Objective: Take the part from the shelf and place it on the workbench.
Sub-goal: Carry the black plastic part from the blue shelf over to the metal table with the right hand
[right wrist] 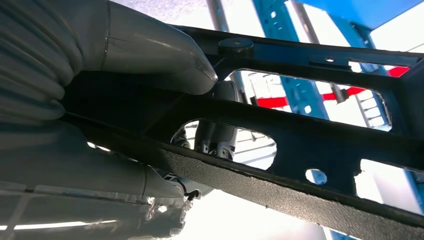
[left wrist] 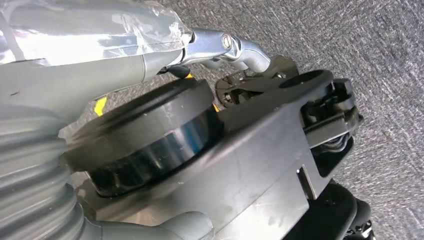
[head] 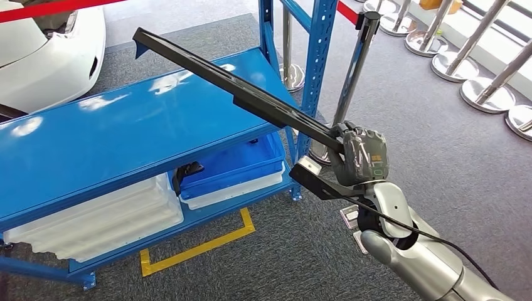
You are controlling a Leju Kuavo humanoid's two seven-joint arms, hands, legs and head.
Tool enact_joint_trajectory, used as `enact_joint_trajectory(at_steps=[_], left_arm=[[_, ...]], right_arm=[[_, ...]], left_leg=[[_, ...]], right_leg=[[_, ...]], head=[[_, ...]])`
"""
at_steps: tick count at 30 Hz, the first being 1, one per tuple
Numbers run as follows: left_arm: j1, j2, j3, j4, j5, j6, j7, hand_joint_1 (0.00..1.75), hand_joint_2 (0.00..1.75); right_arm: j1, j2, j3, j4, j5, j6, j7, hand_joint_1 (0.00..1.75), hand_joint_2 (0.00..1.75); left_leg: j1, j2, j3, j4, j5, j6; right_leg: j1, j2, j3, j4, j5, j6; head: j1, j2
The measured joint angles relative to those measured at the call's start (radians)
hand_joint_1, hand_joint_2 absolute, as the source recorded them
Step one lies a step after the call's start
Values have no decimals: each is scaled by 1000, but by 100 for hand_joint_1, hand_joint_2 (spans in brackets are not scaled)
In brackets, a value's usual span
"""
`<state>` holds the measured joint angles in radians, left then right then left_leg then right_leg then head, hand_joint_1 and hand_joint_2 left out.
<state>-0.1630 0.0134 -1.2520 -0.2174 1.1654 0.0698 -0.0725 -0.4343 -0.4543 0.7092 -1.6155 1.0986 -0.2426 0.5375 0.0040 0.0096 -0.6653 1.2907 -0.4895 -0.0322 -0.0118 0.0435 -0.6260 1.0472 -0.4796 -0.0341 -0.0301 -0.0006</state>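
The right robot hand point(head: 361, 157) holds a long black part point(head: 232, 88) tilted above the blue shelf point(head: 113, 138). No writing can be read. The left robot hand is open.

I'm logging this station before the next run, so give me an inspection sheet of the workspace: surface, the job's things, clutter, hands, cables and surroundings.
Surface: blue shelf top bare and glossy; workbench nothing seen.
Job's things: long black part lifted clear above the shelf, tilted, far end higher.
Clutter: blue tray and white trays on the lower shelf level; a small dark object between them.
Hands: right hand grips the part at its near end; left hand open, its wrist view shows dark robot parts over carpet.
Cables: black cable runs along the right arm.
Surroundings: grey carpet, yellow floor tape, chrome stanchions with red belt, white car.
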Motion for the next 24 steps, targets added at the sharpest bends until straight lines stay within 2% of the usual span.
enact_joint_trajectory(at_steps=[1,3,4,5,7,9,11,12,13,14,15,17,19,20,22,24], left_arm=[[0,0,0,0,0,0,0,0,175],[0,1,0,0,0,0,0,0,175],[0,1,0,0,1,0,1,0,175],[0,2,0,0,1,0,3,0,175],[0,1,0,0,1,-2,6,0,175],[-2,-1,0,0,1,-3,7,0,175],[-1,-2,0,0,1,-4,8,0,175],[0,-2,0,0,1,-4,8,0,175],[1,-2,0,0,1,-4,9,0,175],[2,-2,0,0,1,-4,9,0,175],[2,-2,0,0,1,-4,9,0,175],[1,-2,0,0,1,-5,10,0,175],[0,-2,0,0,1,-5,10,0,175],[0,-2,0,0,1,-5,10,0,175],[-1,-2,0,0,1,-5,10,0,175],[-2,-2,0,0,1,-5,10,0,175]], right_arm=[[0,0,0,0,0,0,0,175,175],[-1,0,0,0,0,1,1,175,175],[-2,0,0,0,1,2,3,175,175],[-2,0,0,0,2,3,6,175,175],[-2,-2,0,0,4,3,11,175,175],[-2,-4,-1,0,6,4,13,175,175],[-3,-6,-2,-1,6,4,13,175,175],[-2,-6,-3,-1,6,4,13,175,175],[0,-6,-3,-1,6,5,13,175,175],[1,-6,-3,0,6,5,13,175,175],[2,-7,-3,0,6,5,13,175,175],[1,-7,-3,0,6,6,13,175,175],[0,-7,-4,-2,6,6,13,175,175],[0,-8,-4,-2,6,6,13,175,175],[0,-8,-5,-3,6,6,14,175,175],[0,-8,-6,-3,6,6,14,175,175]], left_leg=[[-2,-9,25,-57,38,8],[-5,-50,76,-179,97,27],[-7,-64,91,-219,110,34],[-9,-70,96,-237,112,37],[-9,-50,101,-259,117,40],[-5,-31,109,-287,129,44],[-4,-13,113,-301,138,48],[-4,-4,111,-300,138,49],[-4,6,110,-298,138,49],[-3,15,109,-296,137,48],[-2,25,108,-293,134,46],[-1,43,107,-281,125,38],[-5,57,103,-264,114,27],[-7,64,102,-259,110,23],[-8,76,102,-255,107,14],[-3,55,96,-227,82,3]], right_leg=[[1,9,1,0,1,0],[1,26,-1,0,3,2],[-1,34,-5,0,5,5],[-5,40,-10,0,9,11],[-9,50,-16,-2,16,23],[-4,25,-29,18,-1,34],[-1,-15,-70,108,-55,44],[-3,-25,-97,168,-82,48],[-5,-30,-116,214,-97,52],[-7,-34,-121,230,-94,56],[-10,-39,-109,211,-75,59],[-12,-64,-45,97,-21,62],[-7,-85,-1,11,2,51],[-4,-86,2,0,-1,42],[-2,-68,-2,0,2,24],[-5,-53,-3,-4,6,13]], head=[[-4,0],[-9,0],[-9,0],[-9,0],[-12,0],[-7,0],[7,0],[14,0],[19,0],[25,0],[31,0],[42,0],[49,0],[49,0],[42,0],[36,0]])
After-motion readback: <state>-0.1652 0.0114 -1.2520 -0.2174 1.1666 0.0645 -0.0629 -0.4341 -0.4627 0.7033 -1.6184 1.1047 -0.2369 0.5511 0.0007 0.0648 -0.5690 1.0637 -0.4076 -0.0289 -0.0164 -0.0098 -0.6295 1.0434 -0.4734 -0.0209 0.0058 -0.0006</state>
